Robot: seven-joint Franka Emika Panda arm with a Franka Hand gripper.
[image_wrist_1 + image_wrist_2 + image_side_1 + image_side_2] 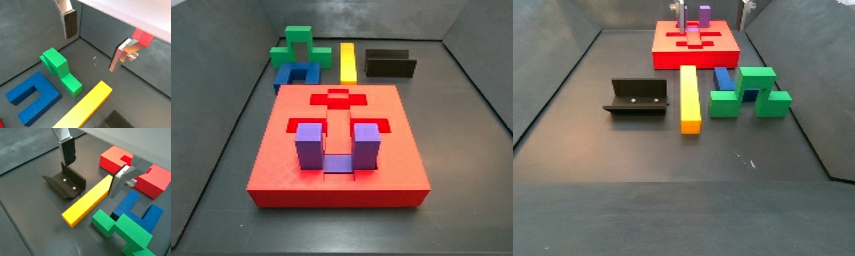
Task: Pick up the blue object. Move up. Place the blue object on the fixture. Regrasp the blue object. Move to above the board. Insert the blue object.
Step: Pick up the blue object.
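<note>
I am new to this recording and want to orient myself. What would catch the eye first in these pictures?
The big red board dominates a side view, with a purple U-shaped block standing in it. Behind it lie the yellow bar, the green block and the blue object, with the black fixture apart on the yellow bar's other side. The pincer hangs open and empty above the floor near the green block.

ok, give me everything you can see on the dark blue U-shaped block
The dark blue U-shaped block looks like matte plastic: two prongs joined by a base. It lies flat on the dark floor, ungrasped, beside the green stepped block, very near it; contact cannot be judged. In a side view it sits just beyond the large red slab's far edge. The tool hangs open and empty above the pieces, not touching it.
</note>
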